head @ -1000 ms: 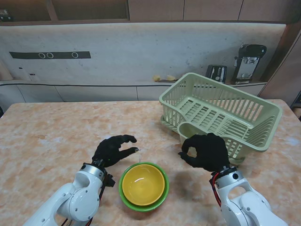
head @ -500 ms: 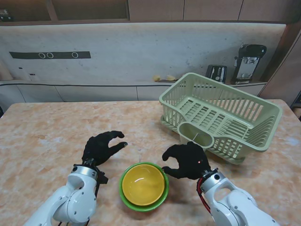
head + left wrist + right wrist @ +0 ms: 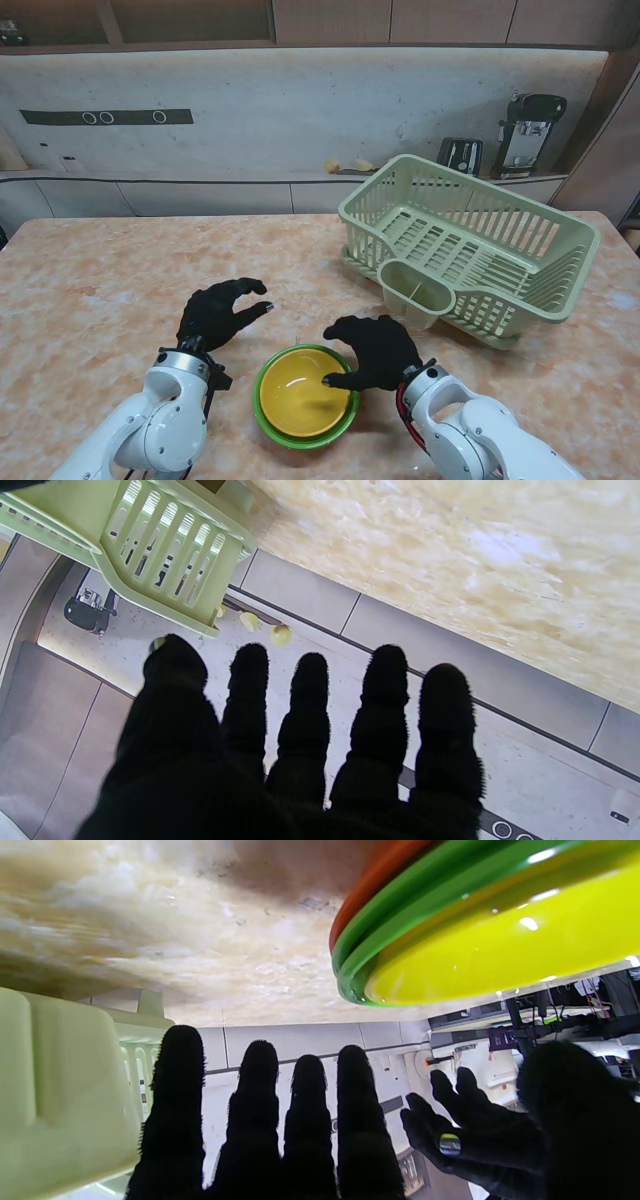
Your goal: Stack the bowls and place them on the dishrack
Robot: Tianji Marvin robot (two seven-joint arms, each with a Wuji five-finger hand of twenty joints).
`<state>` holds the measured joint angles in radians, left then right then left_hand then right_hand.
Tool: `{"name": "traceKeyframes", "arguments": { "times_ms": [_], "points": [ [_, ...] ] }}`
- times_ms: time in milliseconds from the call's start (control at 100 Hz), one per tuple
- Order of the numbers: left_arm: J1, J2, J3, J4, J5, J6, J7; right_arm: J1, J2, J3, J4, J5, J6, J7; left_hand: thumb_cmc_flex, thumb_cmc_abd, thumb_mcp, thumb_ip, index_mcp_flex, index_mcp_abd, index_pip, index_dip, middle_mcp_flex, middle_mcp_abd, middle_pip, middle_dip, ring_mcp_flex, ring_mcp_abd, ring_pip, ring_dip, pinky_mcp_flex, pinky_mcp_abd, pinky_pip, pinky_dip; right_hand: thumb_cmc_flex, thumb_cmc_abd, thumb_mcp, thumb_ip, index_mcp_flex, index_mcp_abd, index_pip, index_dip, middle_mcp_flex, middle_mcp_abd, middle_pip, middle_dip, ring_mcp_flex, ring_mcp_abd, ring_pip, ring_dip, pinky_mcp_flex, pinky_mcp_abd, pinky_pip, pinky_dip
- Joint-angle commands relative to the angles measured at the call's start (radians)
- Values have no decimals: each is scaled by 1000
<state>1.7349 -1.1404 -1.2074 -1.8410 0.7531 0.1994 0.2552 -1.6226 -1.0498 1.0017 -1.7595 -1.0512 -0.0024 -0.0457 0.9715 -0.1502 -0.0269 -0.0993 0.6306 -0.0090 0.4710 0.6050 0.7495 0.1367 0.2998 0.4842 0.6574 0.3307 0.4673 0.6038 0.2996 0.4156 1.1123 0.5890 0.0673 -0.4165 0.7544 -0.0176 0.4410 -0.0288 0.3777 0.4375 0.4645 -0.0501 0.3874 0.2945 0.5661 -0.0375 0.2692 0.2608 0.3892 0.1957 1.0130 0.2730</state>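
Right hand [image 3: 375, 350]: black-gloved, fingers spread and holding nothing, poised over the right rim of the bowl stack, thumb reaching over the yellow interior; whether any finger touches the rim cannot be told. In the right wrist view its four fingers [image 3: 257, 1110] stand apart, with the stack just beyond them.

Left hand [image 3: 215, 312]: open, fingers loosely curled and separated, gripping nothing, hovering over the tabletop [image 3: 100, 300] just left of the stack and apart from it.

Bowl stack: a yellow bowl [image 3: 300, 392] nested in a green bowl [image 3: 262, 410], resting on the tabletop near me, between the two hands. The right wrist view shows an orange rim [image 3: 365, 885] under the green one.

Dishrack [image 3: 470, 240]: pale green, on the tabletop to the right and farther from me, well apart from the stack, its cutlery cup [image 3: 415, 290] facing the right hand.
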Motion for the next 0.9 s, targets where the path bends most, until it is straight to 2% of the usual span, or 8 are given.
{"name": "traceKeyframes", "arguments": {
  "times_ms": [0, 170, 350, 570, 730, 890],
  "points": [
    [0, -2, 2, -2, -1, 8, -15, 11, -8, -13, 13, 12, 11, 26, 39, -6, -15, 12, 0, -12, 18, 18, 14, -12, 4, 4, 9, -2, 9, 10, -3, 16, 16, 0, -84, 22, 1, -6, -43, 30, -32, -14, -59, 27, 11, -17, -37, 14, -12, -26, -23, 21, -10, -19],
    [-2, -2, 4, -4, -4, 18, -18, 60, -10, -61, 43, 75, 52, 74, 41, -8, -16, 12, 0, -14, 25, 24, 12, -11, 5, 7, 9, -2, 13, 14, -2, 15, 21, 2, -118, 33, -1, -9, -70, 60, -57, -16, -103, 49, 26, -17, -70, 28, -18, -31, -42, 41, -17, -20],
    [-4, -2, 5, -5, -5, 25, -23, 109, -9, -113, 70, 131, 99, 135, 43, -8, -15, 13, -2, -15, 31, 30, 14, -11, 6, 11, 9, -1, 16, 17, 1, 13, 26, 5, -144, 29, 16, -10, -37, 79, -42, 23, -111, 66, 139, 53, -45, 45, 12, -20, -26, 38, -6, -16],
    [-4, -2, 5, -5, -4, 24, -21, 152, -14, -159, 108, 166, 150, 146, 46, -11, -15, 12, -1, -16, 39, 35, 14, -12, 7, 13, 12, -2, 20, 20, 5, 11, 31, 7, -127, 13, 23, -7, -1, 87, -22, 59, -93, 77, 195, 98, 7, 64, 61, 1, 41, 24, 29, -6],
    [-4, -2, 3, -4, -4, 23, -20, 170, -14, -182, 123, 180, 163, 154, 46, -11, -15, 12, -4, -17, 41, 36, 15, -11, 8, 15, 13, -3, 22, 22, 5, 10, 33, 8, -102, -11, 34, -3, 49, 72, 16, 96, -34, 73, 261, 137, 81, 57, 156, 45, 132, -33, 83, 7],
    [-3, -2, 2, -4, -4, 21, -18, 189, -13, -205, 132, 192, 185, 174, 47, -11, -15, 13, -3, -16, 43, 37, 16, -10, 9, 16, 13, -1, 25, 24, 7, 10, 36, 9, -43, -53, 52, 10, 96, 53, 78, 135, 23, 65, 314, 173, 161, 41, 268, 95, 245, -113, 144, 8]
  ]
}}
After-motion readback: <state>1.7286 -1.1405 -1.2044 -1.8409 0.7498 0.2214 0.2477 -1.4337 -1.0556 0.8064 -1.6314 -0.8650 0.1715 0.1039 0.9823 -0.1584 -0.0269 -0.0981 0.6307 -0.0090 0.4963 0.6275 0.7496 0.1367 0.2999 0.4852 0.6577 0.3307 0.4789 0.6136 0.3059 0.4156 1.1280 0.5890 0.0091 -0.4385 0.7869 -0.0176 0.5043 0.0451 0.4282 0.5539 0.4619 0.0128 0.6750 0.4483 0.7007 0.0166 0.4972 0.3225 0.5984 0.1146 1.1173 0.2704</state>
